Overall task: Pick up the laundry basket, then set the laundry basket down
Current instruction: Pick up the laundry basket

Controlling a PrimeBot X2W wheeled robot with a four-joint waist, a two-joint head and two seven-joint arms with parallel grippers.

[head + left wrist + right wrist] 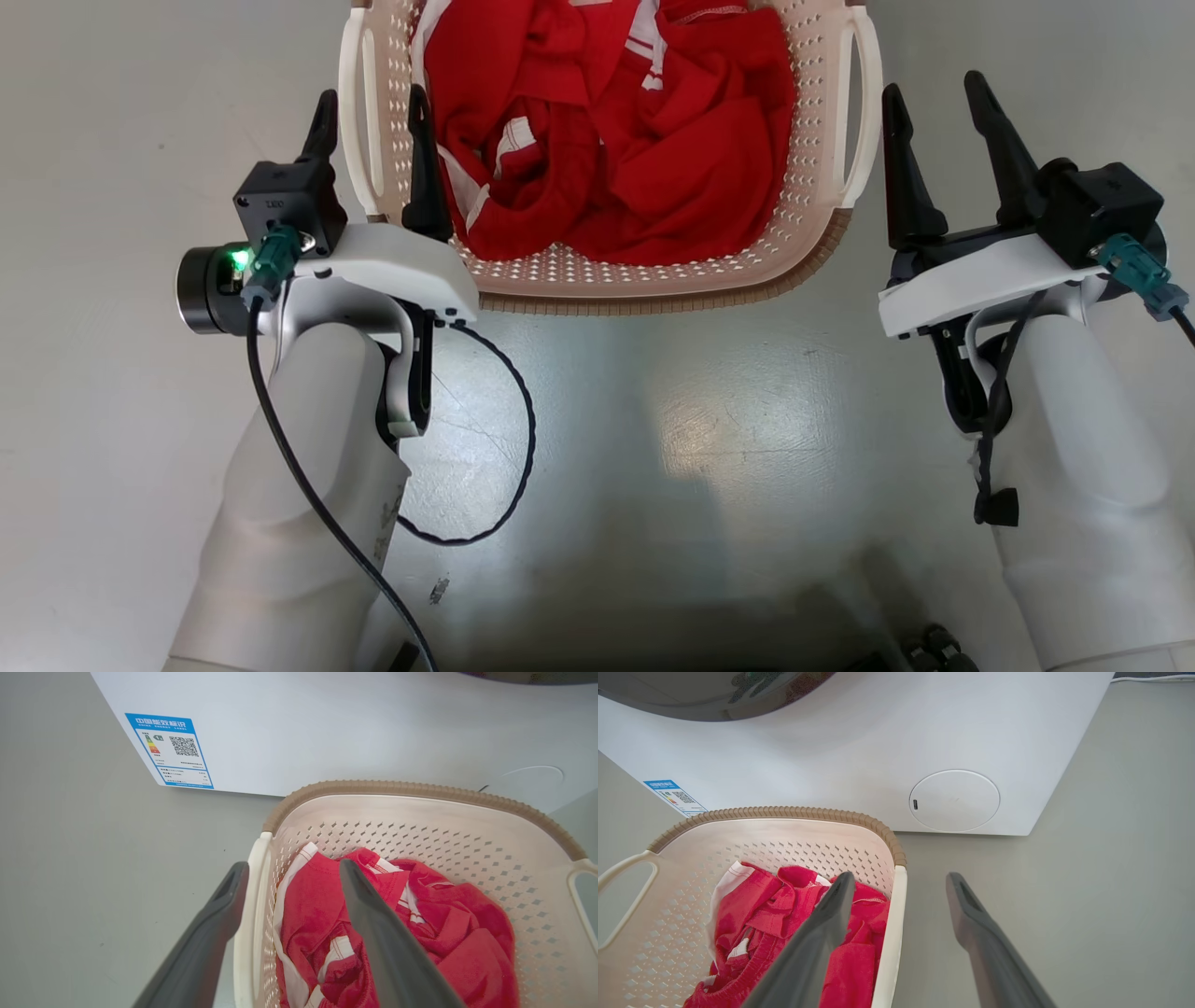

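My left gripper (372,103) gapes wide, empty, its fingers straddling the laundry basket's (597,280) left handle (353,140); my right gripper (934,89), equally wide and empty, sits just beside the right handle (864,103); the basket rests on grey floor (653,420), holding red clothes (653,140); a white washing machine (878,742) stands beyond.

Laundry basket (607,273), washing machine (878,742) on grey floor (709,420)

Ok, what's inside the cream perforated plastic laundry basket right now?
The cream-white perforated plastic laundry basket holds crumpled red fabric with white trim, piled over most of its floor. Whatever lies under that fabric is covered and cannot be seen.
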